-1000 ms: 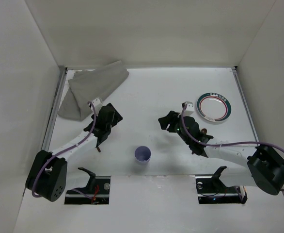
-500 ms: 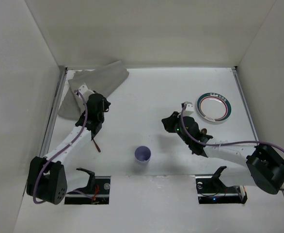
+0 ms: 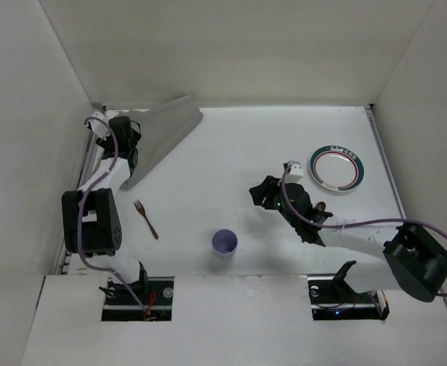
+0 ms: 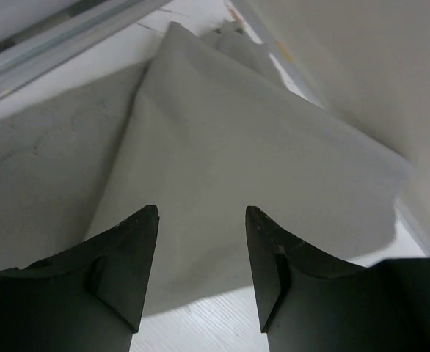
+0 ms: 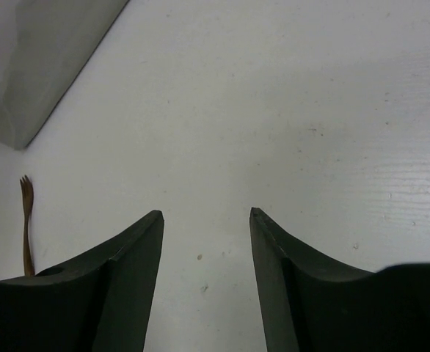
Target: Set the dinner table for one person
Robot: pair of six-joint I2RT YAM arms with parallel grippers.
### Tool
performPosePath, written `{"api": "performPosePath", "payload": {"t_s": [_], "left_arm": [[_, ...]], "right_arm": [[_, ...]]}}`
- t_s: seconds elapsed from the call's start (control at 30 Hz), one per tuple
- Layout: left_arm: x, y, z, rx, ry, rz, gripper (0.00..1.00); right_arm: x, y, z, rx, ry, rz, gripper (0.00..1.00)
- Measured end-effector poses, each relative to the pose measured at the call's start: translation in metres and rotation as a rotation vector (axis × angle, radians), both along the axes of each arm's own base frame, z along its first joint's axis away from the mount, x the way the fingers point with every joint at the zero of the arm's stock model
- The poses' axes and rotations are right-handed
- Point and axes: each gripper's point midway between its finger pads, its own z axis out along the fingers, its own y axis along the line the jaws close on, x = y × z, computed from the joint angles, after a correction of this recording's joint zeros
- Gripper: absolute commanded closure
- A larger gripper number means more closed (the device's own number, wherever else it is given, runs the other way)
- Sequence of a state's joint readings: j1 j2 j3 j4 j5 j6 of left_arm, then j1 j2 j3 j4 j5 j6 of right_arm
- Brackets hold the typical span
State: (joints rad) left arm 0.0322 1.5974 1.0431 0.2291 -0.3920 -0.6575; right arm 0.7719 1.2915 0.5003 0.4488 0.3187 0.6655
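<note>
Five things lie scattered on the desk (image 3: 231, 152), the big white top with metal rails down its sides that takes up the whole floor of the booth. None of them sits in anything like a place setting yet.

The grey placemat (image 3: 159, 130) is bunched into a folded wedge at the far-left corner, up against the left rail. A small brown fork (image 3: 146, 219) lies alone on bare desk, nearer the front than the cloth. A purple cup (image 3: 224, 242) stands upright near the front middle. The plate (image 3: 337, 168), white with a coloured ring, rests over on the far right, close to a brown spoon partly hidden by the right arm.

The left claw (image 4: 201, 213) hangs over the placemat with its jaws partly apart and nothing between them. Only grey cloth shows beneath, and I cannot tell whether the tips touch it. The right claw (image 5: 205, 213) hovers mid-desk between cup and plate, jaws wide and empty over bare white surface.

To my eye the job is barely started. The mat has yet to be spread flat in front of the arms, and the plate, fork, spoon and cup all have to be gathered onto or beside it. The left claw looks placed to take hold of the cloth first, which seems the sensible opening move.
</note>
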Motion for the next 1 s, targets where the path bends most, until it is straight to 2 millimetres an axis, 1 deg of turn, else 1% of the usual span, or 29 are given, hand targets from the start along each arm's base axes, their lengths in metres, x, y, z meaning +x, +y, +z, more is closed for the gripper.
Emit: {"api": "performPosePath", "payload": {"t_s": [0.1,0.17,0.27,0.37,0.47,0.53,0.6,0.67,0.7,0.77,0.87,0.9,1.0], "left_arm": [[0.012,0.030,-0.023,0.017,0.074,0.047,0.51],[0.017,0.045,-0.042,0.029,0.130,0.065,0.51],[0.020,0.059,-0.076,0.032,0.218,0.074,0.53],[0.024,0.059,-0.106,0.021,0.292,0.056,0.58],[0.033,0.056,-0.127,0.013,0.332,0.031,0.70],[0.043,0.054,-0.125,0.017,0.322,0.018,0.80],[0.056,0.048,-0.122,0.009,0.300,-0.009,0.86],[0.068,0.036,-0.119,0.002,0.276,-0.046,0.89],[0.073,0.026,-0.119,-0.001,0.265,-0.072,0.90],[0.084,-0.001,-0.116,-0.003,0.239,-0.133,0.91],[0.098,-0.058,-0.111,-0.011,0.202,-0.258,0.92],[0.101,-0.081,-0.110,-0.016,0.190,-0.307,0.92],[0.100,-0.149,-0.105,-0.036,0.163,-0.453,0.93]], "right_arm": [[0.000,0.000,0.000,0.001,-0.001,0.001,0.41],[0.000,0.000,0.000,0.001,-0.001,0.001,0.41],[0.000,0.000,0.001,0.001,-0.002,0.001,0.41],[0.000,0.000,-0.001,-0.003,0.000,0.002,0.41],[0.000,0.001,-0.003,-0.010,0.004,0.004,0.41],[0.000,0.002,-0.003,-0.011,0.002,0.007,0.41],[-0.001,0.002,-0.002,-0.013,0.001,0.009,0.41],[-0.001,0.002,-0.002,-0.015,-0.001,0.009,0.41],[-0.001,0.002,-0.002,-0.017,-0.002,0.008,0.41],[0.000,0.001,-0.002,-0.019,-0.004,0.004,0.41],[0.000,0.001,-0.002,-0.021,-0.005,0.000,0.41],[0.000,0.001,-0.002,-0.021,-0.005,0.000,0.41],[0.001,0.000,-0.001,-0.019,-0.008,-0.004,0.41]]}}
